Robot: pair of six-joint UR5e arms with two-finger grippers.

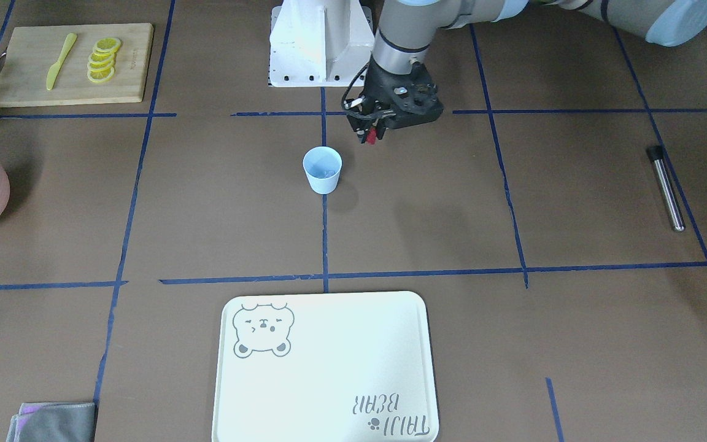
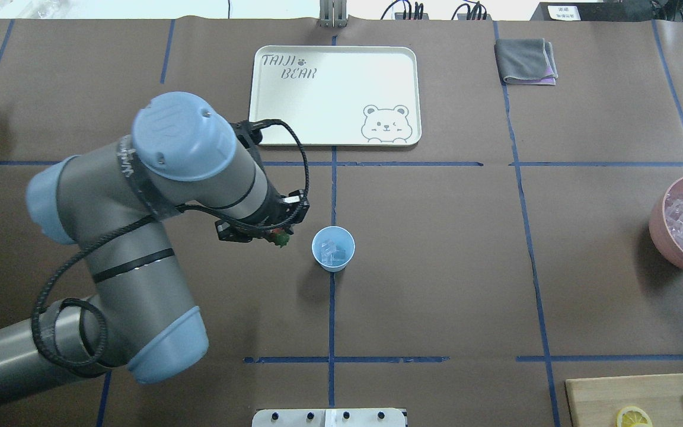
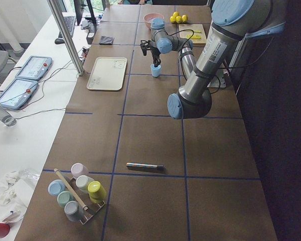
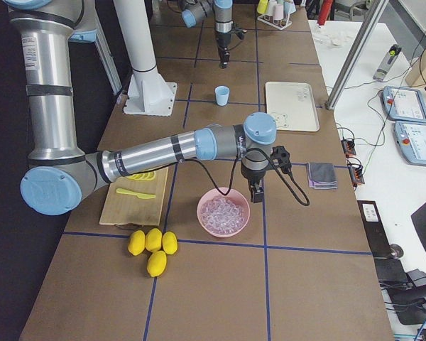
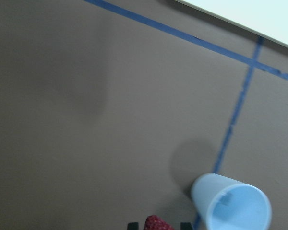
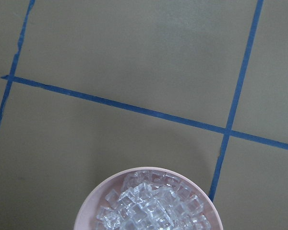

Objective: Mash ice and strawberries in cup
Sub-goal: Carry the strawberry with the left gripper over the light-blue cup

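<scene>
- Left tool (image 1: pixel 370 131): arm reached over the worktop (image 1: pixel 452 215), pointed down, clamped on strawberry (image 5: pixel 156 223), raised just beside cup (image 2: pixel 333 249).
- Cup: stood upright, ice (image 2: pixel 331 254) inside.
- Right tool (image 4: pixel 258 193): hung beside pink bowl (image 4: pixel 224 215); whether apart or together could not be told.

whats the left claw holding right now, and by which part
The left claw holds the strawberry, pinched across its red body between the two fingers. Its green leafy top sticks out free.

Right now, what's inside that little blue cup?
Clear ice cubes lie in the cup; the bottom beneath them is hidden. The strawberry is outside, held by the left gripper.
</scene>
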